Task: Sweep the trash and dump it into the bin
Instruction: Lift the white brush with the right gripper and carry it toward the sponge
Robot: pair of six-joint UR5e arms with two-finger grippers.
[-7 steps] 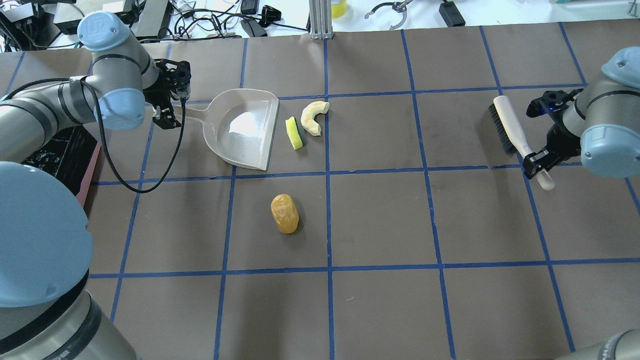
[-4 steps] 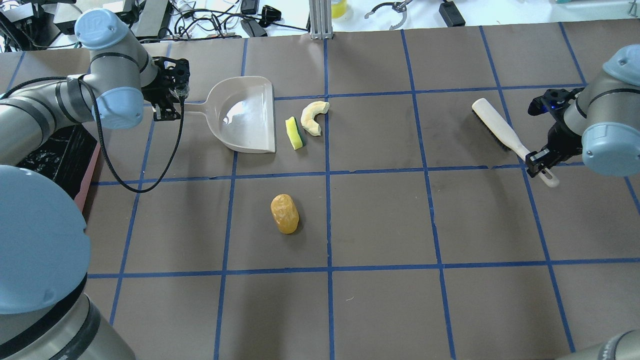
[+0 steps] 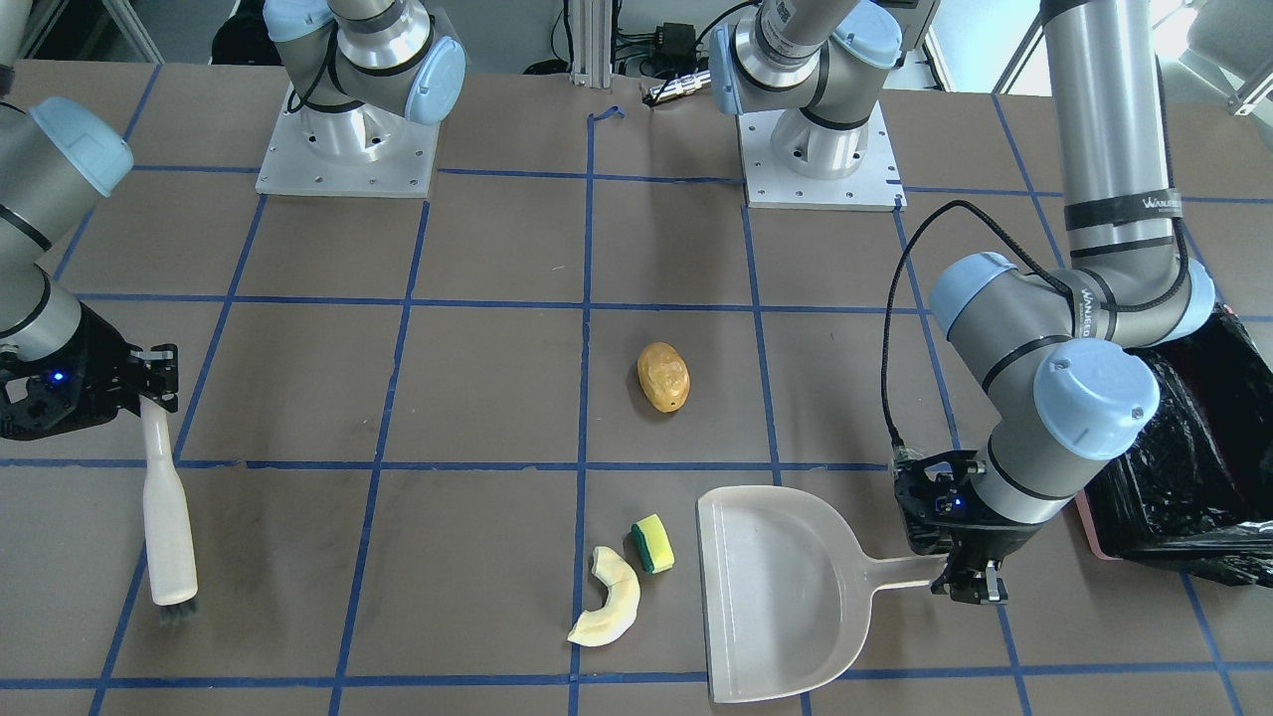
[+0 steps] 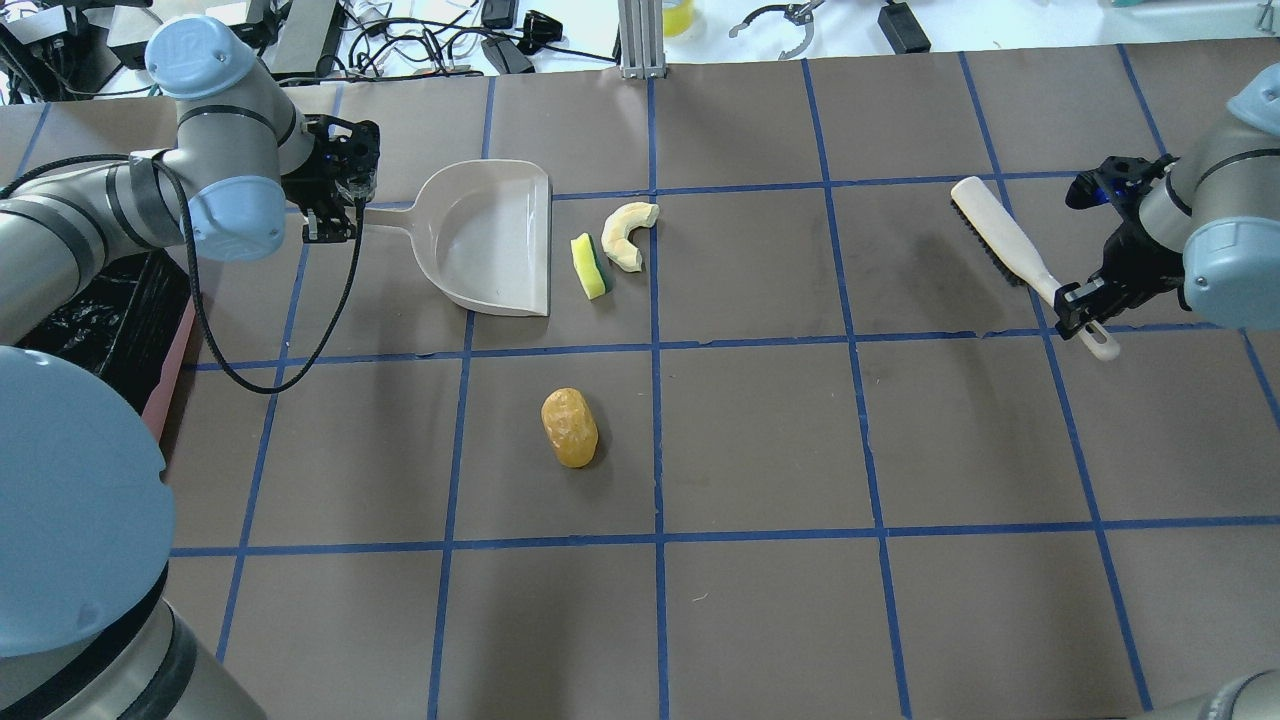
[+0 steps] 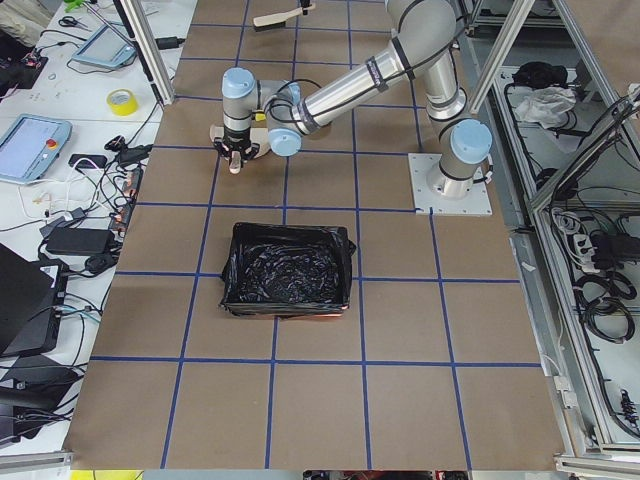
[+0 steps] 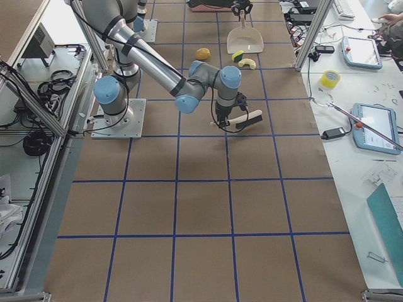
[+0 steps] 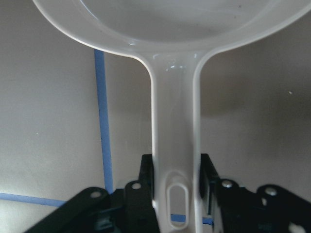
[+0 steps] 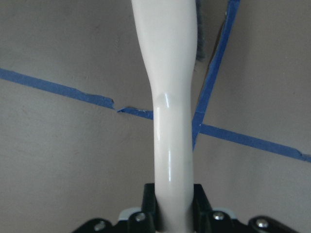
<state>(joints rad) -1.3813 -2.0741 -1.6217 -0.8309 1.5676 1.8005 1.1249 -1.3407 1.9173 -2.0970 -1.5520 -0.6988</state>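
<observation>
The tan potato-like lump lies mid-table. The yellow-and-green sponge and the cream crescent lie just right of the beige dustpan, whose open edge faces them. My left gripper is shut on the dustpan handle. My right gripper is shut on the beige hand brush, far to the right of the trash; its handle fills the right wrist view. The bin, lined with a black bag, sits at the table's left end, behind the left arm.
Blue tape lines grid the brown table. Cables and tools lie past the far edge. The two arm bases stand at the robot's side of the table.
The dustpan has swung and settled, its open edge now square to the sponge. The brush has shifted and tilted a little while held by the right gripper. The trash has not moved.
</observation>
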